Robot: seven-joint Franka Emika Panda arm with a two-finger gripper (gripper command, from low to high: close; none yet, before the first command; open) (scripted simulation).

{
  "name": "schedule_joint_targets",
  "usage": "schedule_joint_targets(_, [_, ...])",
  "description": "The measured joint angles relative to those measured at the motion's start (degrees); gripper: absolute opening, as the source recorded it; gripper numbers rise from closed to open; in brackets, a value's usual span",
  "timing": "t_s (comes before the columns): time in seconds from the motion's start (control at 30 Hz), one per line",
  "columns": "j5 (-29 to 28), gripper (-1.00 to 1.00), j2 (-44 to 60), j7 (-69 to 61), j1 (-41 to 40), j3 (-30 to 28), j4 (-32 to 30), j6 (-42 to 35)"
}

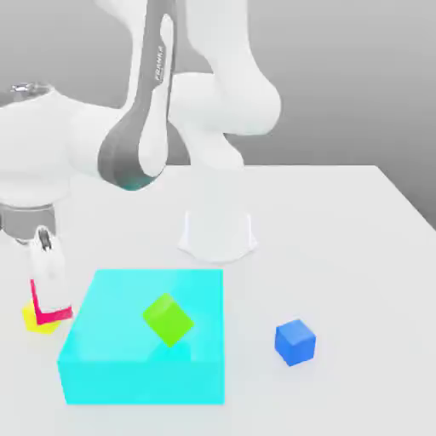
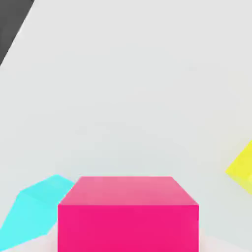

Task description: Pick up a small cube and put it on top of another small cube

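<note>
Tool (image 1: 51, 285): pinching magenta cube (image 2: 128, 229). Yellow cube (image 1: 41, 319): behind or beneath tool in exterior view, beside the held cube in hand view, on desk (image 1: 341, 221). Risks: lowering off-centre, toppling on release; dropping too soon, knocking yellow cube away.

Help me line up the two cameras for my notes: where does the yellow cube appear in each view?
Exterior view: at the picture's left, partly behind the magenta-pink cube in the gripper; the yellow cube.
Hand view: partly cut off by the picture's edge, apart from the magenta-pink cube.
Shared landmark: the cyan block.
</note>
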Motion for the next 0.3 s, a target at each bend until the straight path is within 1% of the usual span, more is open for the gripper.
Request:
schedule_joint_targets(0.03, [0.58,-1.0,0.7,0.88,-4.11,-0.46,-0.76,0.74])
schedule_joint_targets(0.07, [1.22,-1.0,2.09,1.06,-8.52,0.66,-1.08,2.08])
schedule_joint_targets(0.13, [2.19,-1.0,5.71,0.83,-5.59,3.62,-1.17,5.49])
schedule_joint_targets(0.2, [3.22,-1.0,9.71,0.23,-5.4,4.81,-1.02,9.27])
schedule_joint_targets(0.23, [3.5,1.0,10.79,0.06,-5.44,5.08,-0.98,10.29])
schedule_joint_targets(0.3, [3.5,1.0,10.79,0.06,-5.44,5.08,-0.98,10.29])
